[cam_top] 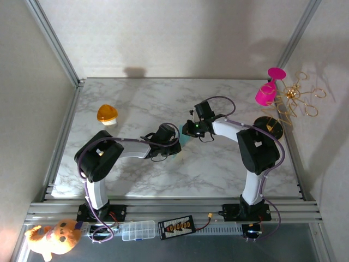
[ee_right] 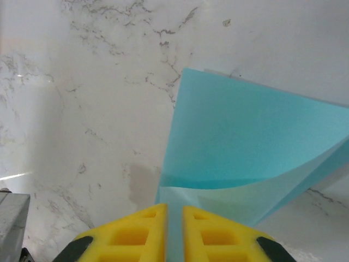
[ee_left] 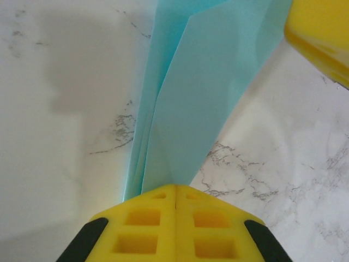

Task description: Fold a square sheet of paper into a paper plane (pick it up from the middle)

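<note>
Yellow fingers (ee_left: 147, 224) of the left gripper (ee_left: 175, 188) press fully together on the narrow end of the teal paper (ee_left: 202, 103), which fans out from them in long pointed folds above the marble table (ee_left: 65, 164). The right gripper (ee_right: 174, 208) pinches another edge of the paper, its fingers nearly closed with just the sheet in the slit between them. Seen from above, the paper sits to the right of the orange dome (cam_top: 107, 114) and nearer the arm bases, well apart from it. Far right of the dome lie pink plastic pieces (cam_top: 268, 90) and gold wire loops (cam_top: 297, 101).
</note>
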`<act>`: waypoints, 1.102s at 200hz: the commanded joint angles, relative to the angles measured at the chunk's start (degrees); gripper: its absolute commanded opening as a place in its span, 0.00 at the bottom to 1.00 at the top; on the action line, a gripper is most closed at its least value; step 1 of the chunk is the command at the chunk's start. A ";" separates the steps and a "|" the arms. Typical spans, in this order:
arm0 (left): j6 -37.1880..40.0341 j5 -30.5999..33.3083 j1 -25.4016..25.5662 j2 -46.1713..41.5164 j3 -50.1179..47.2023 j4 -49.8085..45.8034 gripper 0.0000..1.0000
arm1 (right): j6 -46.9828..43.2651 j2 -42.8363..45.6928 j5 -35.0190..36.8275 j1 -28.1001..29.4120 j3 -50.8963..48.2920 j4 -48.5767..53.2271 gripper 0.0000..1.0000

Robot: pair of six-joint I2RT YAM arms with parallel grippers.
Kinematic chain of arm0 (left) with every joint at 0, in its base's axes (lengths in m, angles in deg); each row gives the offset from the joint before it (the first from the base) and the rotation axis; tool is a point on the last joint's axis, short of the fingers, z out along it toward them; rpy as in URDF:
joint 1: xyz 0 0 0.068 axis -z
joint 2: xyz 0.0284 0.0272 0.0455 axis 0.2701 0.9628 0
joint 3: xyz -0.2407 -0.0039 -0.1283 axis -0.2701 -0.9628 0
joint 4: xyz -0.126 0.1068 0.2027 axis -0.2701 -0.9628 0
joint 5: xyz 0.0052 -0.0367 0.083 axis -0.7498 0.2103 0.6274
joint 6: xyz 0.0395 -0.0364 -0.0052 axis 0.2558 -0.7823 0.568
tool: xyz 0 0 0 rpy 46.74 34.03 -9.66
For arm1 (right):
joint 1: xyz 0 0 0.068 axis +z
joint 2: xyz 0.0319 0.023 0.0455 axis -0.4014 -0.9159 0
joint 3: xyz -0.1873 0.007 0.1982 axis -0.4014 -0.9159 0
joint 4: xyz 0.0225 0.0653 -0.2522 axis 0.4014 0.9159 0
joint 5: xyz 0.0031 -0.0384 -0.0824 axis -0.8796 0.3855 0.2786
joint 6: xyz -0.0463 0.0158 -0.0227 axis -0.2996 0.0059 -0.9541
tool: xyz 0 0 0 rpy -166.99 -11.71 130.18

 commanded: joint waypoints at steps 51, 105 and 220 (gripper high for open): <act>2.55 -1.19 -0.45 -1.72 0.55 -4.48 0.00 | -3.54 -5.65 4.38 -0.59 4.46 4.32 0.16; 3.21 -4.20 -0.97 -3.06 1.28 -1.14 0.02 | -3.05 -7.24 3.23 -0.50 2.79 3.71 0.16; 0.35 1.99 -1.86 3.52 4.84 -1.90 0.00 | -2.76 -3.13 -0.05 -0.92 3.81 2.31 0.16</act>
